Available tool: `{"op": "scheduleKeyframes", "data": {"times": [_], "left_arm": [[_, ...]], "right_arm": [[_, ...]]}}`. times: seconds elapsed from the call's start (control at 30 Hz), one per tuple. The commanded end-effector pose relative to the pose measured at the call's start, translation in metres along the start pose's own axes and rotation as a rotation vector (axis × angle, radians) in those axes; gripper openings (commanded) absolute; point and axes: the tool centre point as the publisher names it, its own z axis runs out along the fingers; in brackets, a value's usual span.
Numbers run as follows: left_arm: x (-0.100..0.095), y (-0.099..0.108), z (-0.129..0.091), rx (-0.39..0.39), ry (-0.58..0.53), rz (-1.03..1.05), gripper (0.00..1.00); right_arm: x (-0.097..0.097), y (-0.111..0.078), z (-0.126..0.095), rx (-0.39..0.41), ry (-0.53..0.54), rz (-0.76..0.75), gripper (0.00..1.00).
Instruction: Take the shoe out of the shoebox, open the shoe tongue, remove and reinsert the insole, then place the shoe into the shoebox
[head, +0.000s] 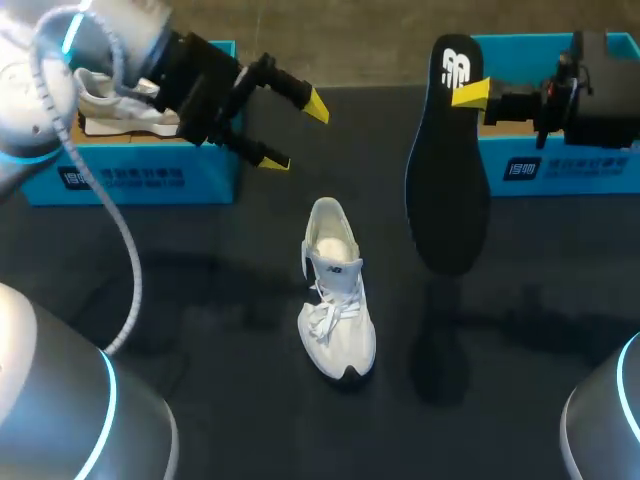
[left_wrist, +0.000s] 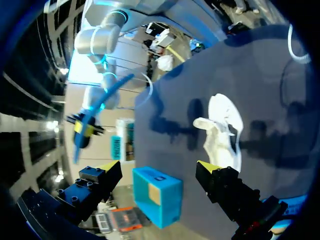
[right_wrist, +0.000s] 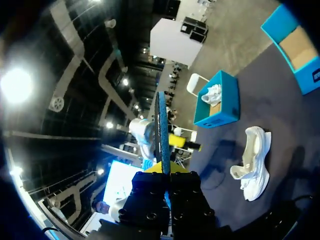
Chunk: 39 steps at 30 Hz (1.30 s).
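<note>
Above black table (head: 200, 330), insole (head: 447, 190) in right gripper (head: 468, 93).

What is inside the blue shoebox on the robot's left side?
A second white shoe lies in the left shoebox. The left arm covers part of it, so the rest of the inside cannot be seen.

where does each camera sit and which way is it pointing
Head view: fixed above and behind the robot, looking down on the table; left pincer open at the view's left, right pincer shut on the insole at its right.
Left wrist view: on the left wrist, looking out past its own open pincer at the shoe and a blue shoebox.
Right wrist view: on the right wrist, looking along the insole in its own pincer, across the table.
Shared: all three show the white shoe on the table.
</note>
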Motion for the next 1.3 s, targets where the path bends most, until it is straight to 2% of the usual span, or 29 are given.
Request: {"op": "scheduleKeyframes", "data": {"times": [0.03, 0.4, 0.47, 0.53, 0.7, 0.77, 0.83, 1.0, 1.13, 1.3], "left_arm": [[0.007, -0.016, -0.003, -0.048, -0.332, 0.002, 1.00], [0.007, -0.016, -0.003, -0.048, -0.332, 0.002, 1.00], [0.005, -0.017, -0.005, -0.043, -0.358, 0.016, 1.00], [0.000, -0.018, -0.006, -0.089, -0.369, 0.069, 1.00], [-0.020, -0.033, -0.009, -0.126, -0.416, 0.189, 1.00], [-0.024, -0.034, -0.006, -0.128, -0.423, 0.201, 1.00], [-0.023, -0.033, 0.002, -0.149, -0.405, 0.225, 1.00], [-0.025, -0.034, 0.010, -0.132, -0.437, 0.226, 1.00], [-0.029, -0.028, 0.015, -0.175, -0.465, 0.265, 1.00], [-0.037, -0.021, 0.021, -0.182, -0.518, 0.267, 1.00]], "right_arm": [[0.001, 0.015, 0.013, 0.025, -0.013, 0.004, 0.00], [0.001, 0.015, 0.013, 0.025, -0.013, 0.004, 0.00], [-0.008, 0.024, 0.022, 0.006, -0.018, 0.035, 0.00], [-0.015, 0.030, 0.031, 0.015, -0.017, 0.079, 0.00], [-0.035, 0.046, 0.053, 0.027, -0.009, 0.169, 0.00], [-0.043, 0.052, 0.061, 0.003, -0.002, 0.210, 0.00], [-0.049, 0.058, 0.071, 0.014, -0.008, 0.243, 0.00], [-0.056, 0.070, 0.090, 0.073, -0.005, 0.284, 0.00], [-0.061, 0.077, 0.099, 0.104, -0.009, 0.304, 0.00], [-0.063, 0.083, 0.112, 0.124, -0.014, 0.313, 0.00]]}}
